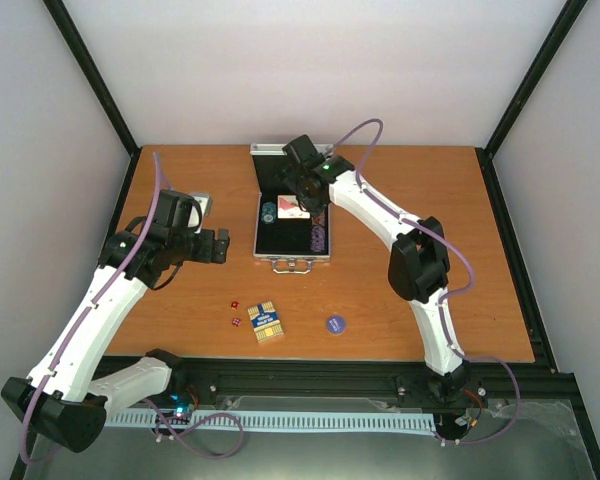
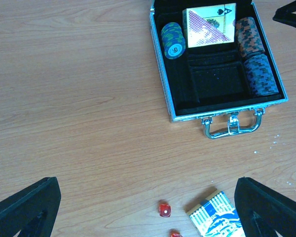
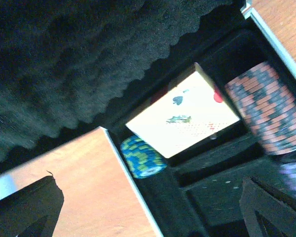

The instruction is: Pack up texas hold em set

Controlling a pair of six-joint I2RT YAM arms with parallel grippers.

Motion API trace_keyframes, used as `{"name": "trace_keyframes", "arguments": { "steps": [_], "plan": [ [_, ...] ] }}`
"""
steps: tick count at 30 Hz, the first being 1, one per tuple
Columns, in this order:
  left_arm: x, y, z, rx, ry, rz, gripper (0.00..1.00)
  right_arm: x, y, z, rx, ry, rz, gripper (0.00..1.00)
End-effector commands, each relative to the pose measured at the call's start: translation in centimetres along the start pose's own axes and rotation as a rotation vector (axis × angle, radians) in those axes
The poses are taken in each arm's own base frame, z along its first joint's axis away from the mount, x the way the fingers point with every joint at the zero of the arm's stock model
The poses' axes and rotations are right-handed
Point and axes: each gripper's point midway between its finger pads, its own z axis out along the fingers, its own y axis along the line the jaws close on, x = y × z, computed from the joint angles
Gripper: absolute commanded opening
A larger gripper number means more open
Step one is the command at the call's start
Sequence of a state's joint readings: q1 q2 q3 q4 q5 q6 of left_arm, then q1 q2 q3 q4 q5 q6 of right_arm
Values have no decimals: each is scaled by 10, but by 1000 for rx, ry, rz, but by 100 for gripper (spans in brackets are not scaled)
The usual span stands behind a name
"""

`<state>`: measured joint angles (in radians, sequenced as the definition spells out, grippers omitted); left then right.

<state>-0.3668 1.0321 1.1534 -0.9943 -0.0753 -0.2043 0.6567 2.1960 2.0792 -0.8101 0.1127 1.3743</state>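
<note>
Texas hold em set's deck (image 1: 266, 321), near the case (image 1: 292, 256): likely light, slick, best pinched across long edges; left fingers (image 2: 24, 210) and right fingers (image 3: 27, 207) spread.

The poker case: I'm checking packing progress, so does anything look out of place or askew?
Yes. The card deck in the far slot of the case seems propped at a tilt, not seated flat. The blue-yellow deck, two red dice and blue disc lie loose on the table.
</note>
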Motion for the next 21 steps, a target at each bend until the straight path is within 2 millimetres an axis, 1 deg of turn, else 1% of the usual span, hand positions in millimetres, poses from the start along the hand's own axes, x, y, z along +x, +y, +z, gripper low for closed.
{"name": "trace_keyframes", "arguments": {
  "steps": [1, 4, 8, 10, 13, 16, 19, 21],
  "plan": [
    [-7, -1, -4, 3, -32, 17, 99, 5, -25, 10, 95, 37, -364, 100],
    [-4, -1, -2, 6, -25, 16, 99, 0, -28, 11, 123, 14, -487, 100],
    [-3, -2, 0, 8, -20, 16, 99, -4, -38, 16, 178, 0, -601, 100],
    [-3, -3, 1, 12, -17, 16, 99, -3, -35, 21, 164, 0, -662, 100],
    [-3, -3, 3, 12, -11, 17, 99, 7, -29, 31, 126, 18, -743, 99],
    [-3, -3, 5, 9, -6, 17, 99, 6, -28, 36, 134, -23, -781, 99],
    [-3, -3, 6, 9, 1, 18, 99, -1, -23, 38, 122, -121, -777, 99],
    [-3, -4, 8, 10, 8, 19, 99, -8, -25, 42, 130, -187, -747, 98]
  ]
}}
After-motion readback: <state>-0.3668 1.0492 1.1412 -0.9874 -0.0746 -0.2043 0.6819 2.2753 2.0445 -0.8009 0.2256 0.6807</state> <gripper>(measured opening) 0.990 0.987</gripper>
